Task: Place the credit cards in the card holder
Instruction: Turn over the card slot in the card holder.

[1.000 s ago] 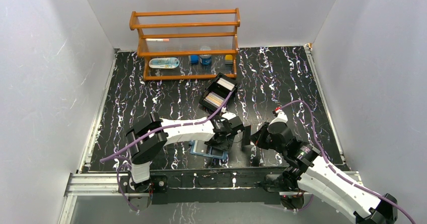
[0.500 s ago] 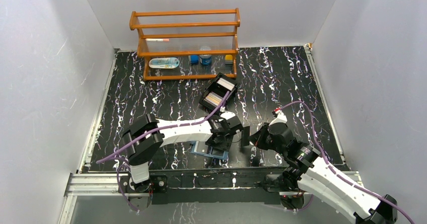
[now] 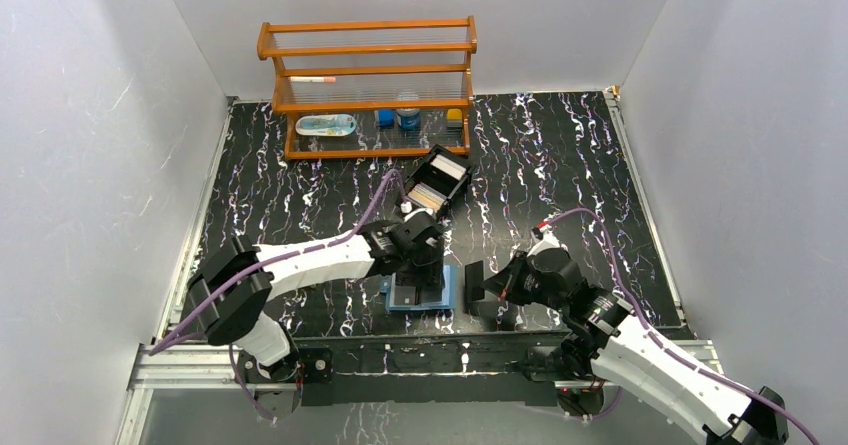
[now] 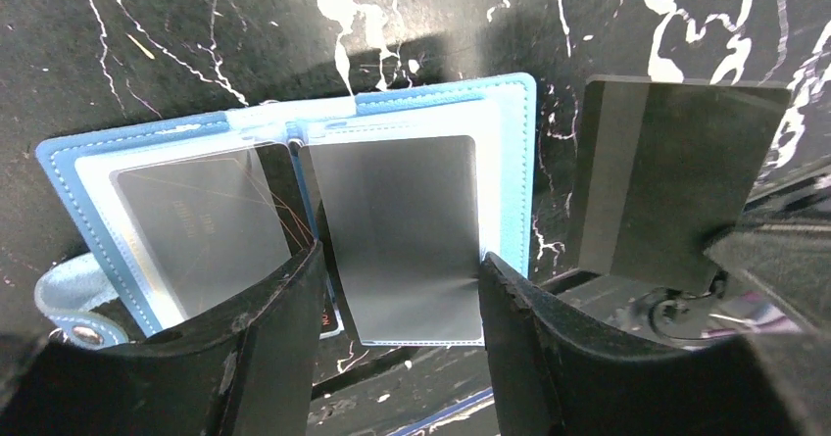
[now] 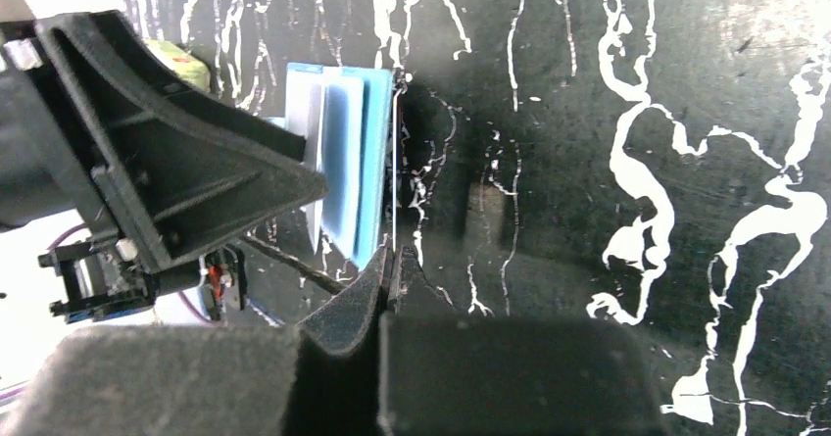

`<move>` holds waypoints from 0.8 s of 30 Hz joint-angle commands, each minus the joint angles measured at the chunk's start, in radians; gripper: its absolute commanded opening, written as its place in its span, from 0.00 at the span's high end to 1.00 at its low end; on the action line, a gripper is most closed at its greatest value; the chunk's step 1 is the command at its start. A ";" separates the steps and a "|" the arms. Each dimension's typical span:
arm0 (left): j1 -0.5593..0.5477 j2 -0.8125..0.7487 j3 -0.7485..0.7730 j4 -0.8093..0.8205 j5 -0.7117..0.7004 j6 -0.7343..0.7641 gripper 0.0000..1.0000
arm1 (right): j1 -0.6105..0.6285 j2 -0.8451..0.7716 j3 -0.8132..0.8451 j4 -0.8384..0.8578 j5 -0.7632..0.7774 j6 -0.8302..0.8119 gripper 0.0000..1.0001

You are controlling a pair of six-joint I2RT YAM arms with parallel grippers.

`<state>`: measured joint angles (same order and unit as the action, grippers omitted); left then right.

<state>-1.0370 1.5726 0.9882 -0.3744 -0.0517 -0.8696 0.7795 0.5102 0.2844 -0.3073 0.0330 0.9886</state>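
The blue card holder lies open near the table's front edge, with clear sleeves showing. My left gripper is down on it. Its fingertips touch both side edges of a raised sleeve that holds a grey card. My right gripper is shut on a dark credit card, which stands upright just right of the holder. That card shows its broad face beside the holder. More credit cards sit stacked in a black box farther back.
A wooden rack with small items stands at the back. A metal rail runs along the near edge, close to the holder. White walls close in both sides.
My left arm has swung left, and its gripper has turned square over the holder and narrowed onto the sleeve. The holder now lies straighter. My right gripper has carried its card left toward the holder.
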 commanded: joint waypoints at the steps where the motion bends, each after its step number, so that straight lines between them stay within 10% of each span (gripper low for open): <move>1: 0.041 -0.085 -0.064 0.116 0.114 -0.048 0.72 | -0.003 -0.038 0.090 0.014 -0.040 0.042 1.00; 24: 0.074 -0.198 -0.221 0.315 0.179 -0.109 0.75 | -0.003 0.147 -0.016 0.270 -0.110 0.085 1.00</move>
<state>-0.9783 1.4414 0.8173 -0.1379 0.0864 -0.9512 0.7792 0.6441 0.2932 -0.1318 -0.0750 1.0573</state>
